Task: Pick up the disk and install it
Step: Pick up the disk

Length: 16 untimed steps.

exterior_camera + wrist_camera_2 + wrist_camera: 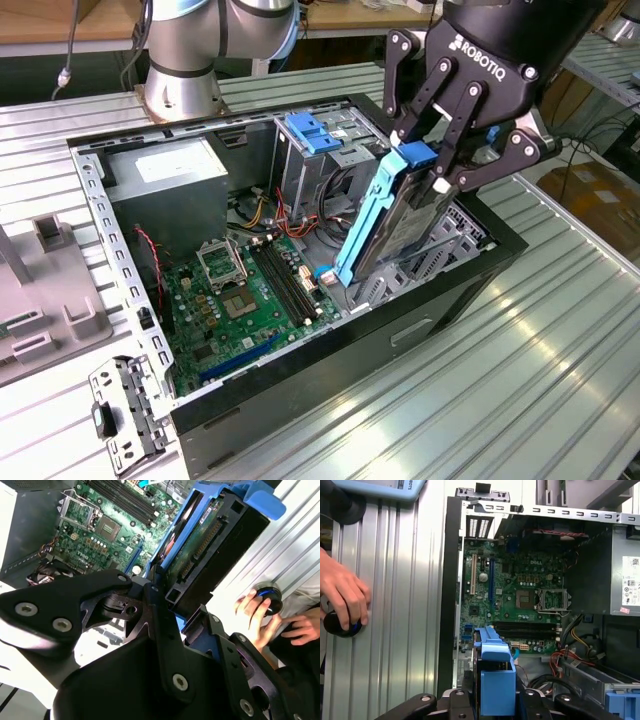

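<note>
Ribbed metal bench [560,340] | we see the gripper [440,180] clamped on the disk [385,230] | tilted over the open computer case [330,370]

White capital lettering, a maker's mark, stands on the body of the black gripper [437,180] in the exterior view. The silver-metal disk [200,545] in blue plastic rails, clamped in the jaws, bears a narrow white label with fine black print along its edge in the second wrist view; the print is too small to make out. The grey metal power-supply box [625,555] carries a white sticker [631,587] with black print and small symbols. On the green motherboard [520,595], short white lettering sits above the processor socket. A light-blue panel edge [380,487] shows a few dark characters.
</note>
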### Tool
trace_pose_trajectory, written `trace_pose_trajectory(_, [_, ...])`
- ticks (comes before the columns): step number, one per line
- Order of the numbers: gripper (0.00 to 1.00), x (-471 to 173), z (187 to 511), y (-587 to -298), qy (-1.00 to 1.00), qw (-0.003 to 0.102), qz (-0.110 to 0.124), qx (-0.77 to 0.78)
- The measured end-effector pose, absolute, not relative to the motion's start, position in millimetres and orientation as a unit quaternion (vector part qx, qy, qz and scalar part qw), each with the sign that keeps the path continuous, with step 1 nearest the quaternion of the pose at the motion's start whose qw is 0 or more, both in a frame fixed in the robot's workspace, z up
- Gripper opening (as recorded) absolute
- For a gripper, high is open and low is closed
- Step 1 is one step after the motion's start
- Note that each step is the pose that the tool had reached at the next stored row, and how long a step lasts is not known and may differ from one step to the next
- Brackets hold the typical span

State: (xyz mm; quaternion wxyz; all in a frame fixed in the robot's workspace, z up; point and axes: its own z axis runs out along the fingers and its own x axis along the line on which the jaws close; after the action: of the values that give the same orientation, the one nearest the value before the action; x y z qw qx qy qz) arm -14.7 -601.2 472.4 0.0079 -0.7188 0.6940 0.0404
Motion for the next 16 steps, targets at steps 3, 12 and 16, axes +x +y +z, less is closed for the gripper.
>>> trace_pose_trajectory(3, [0.37, -11, 472, -602, 0.694, 0.008, 0.040, -0.719])
trace_pose_trajectory(12, [0.37, -3, 472, -602, 0.694, 0.008, 0.040, -0.719])
trace_pose_trajectory(16, [0.37, 0, 471, -603, 0.694, 0.008, 0.040, -0.719])
